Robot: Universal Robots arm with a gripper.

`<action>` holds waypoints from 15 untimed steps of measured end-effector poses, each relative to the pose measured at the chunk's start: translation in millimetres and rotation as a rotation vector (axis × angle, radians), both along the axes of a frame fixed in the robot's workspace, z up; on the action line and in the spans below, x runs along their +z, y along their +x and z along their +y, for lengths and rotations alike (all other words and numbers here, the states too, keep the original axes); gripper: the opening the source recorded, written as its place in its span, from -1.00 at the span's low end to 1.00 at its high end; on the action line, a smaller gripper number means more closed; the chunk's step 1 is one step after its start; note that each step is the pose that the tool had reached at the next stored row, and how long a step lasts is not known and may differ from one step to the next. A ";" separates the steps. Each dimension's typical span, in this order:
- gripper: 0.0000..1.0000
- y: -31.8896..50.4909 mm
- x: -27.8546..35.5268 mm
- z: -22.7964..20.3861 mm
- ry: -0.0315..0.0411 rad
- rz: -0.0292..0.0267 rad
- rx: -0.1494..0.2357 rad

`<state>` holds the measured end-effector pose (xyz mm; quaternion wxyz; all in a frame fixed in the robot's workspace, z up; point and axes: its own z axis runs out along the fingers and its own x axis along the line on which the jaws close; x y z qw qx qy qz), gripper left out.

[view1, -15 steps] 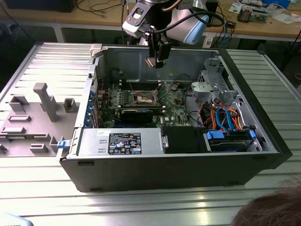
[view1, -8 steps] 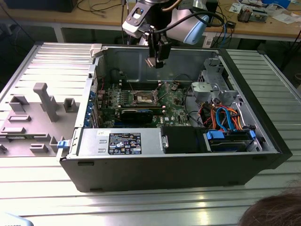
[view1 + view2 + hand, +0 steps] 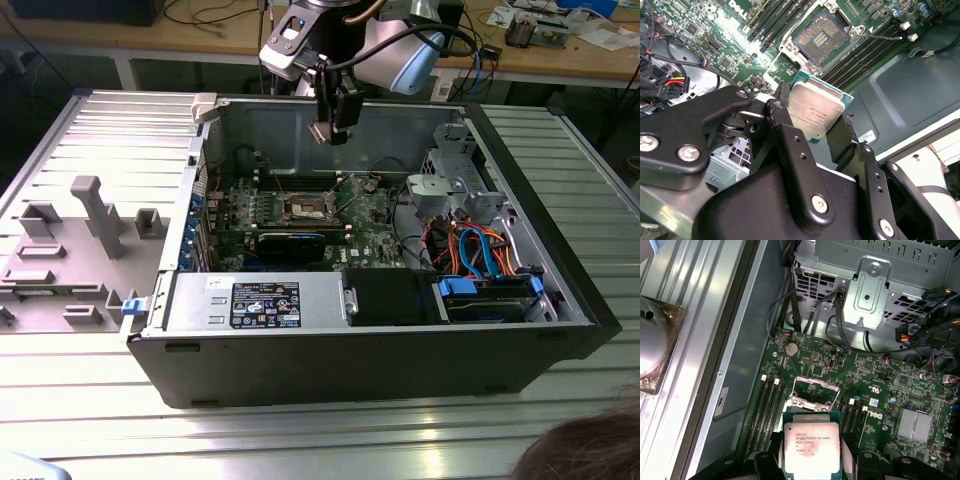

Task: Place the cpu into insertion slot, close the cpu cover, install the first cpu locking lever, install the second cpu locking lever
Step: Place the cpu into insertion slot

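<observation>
Silvery-faced, the cpu (image 3: 815, 111) hangs clamped by its edges in the gripper (image 3: 811, 122) above the open insertion slot (image 3: 821, 37), so keeping it level and squarely aligned matters most.

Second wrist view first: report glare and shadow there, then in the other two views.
Second wrist view: glare washes out the motherboard near the insertion slot; the cpu face shines mildly. First wrist view: bright sheen on the table. Exterior view: the case interior is dim.
</observation>
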<state>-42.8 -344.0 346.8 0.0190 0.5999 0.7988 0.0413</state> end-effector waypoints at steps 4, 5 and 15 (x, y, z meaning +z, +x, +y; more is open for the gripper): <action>0.08 0.0 0.0 0.0 0.0000 0.0000 -0.006; 0.08 0.0 0.0 0.0 0.0000 0.0000 -0.007; 0.08 0.0 0.0 0.0 0.0000 0.0000 -0.024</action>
